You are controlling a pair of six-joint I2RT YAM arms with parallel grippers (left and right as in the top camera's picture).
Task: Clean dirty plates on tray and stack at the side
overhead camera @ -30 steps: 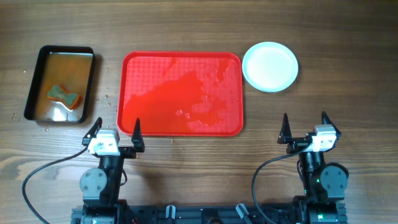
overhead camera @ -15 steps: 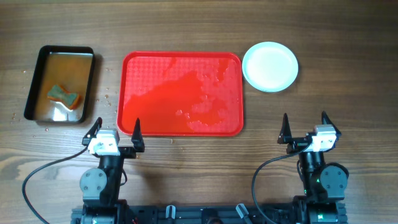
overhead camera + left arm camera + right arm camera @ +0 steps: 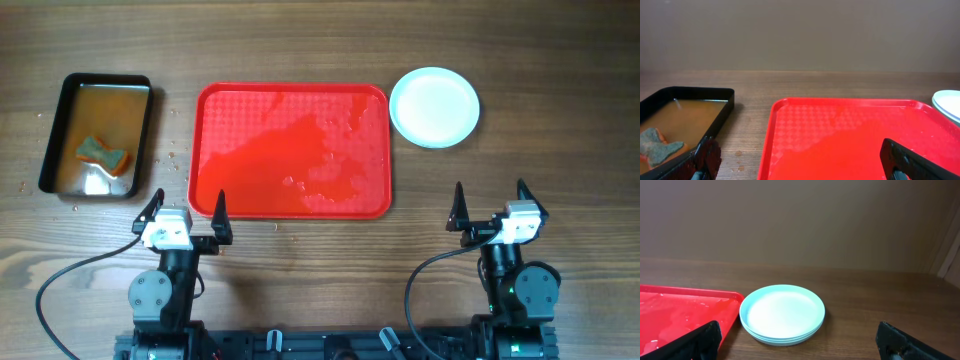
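Overhead, I see the wooden table (image 3: 300, 50) with the red tray (image 3: 290, 150) at its centre, its surface wet. The black pan (image 3: 108, 79) of brownish water sits well to the tray's left. The plates (image 3: 434, 106) are stacked on the table just beside the tray's far right corner. My left gripper (image 3: 188, 195) and right gripper (image 3: 489, 187) both hover spread wide, holding nothing. A sponge (image 3: 105, 155) lies in the pan.
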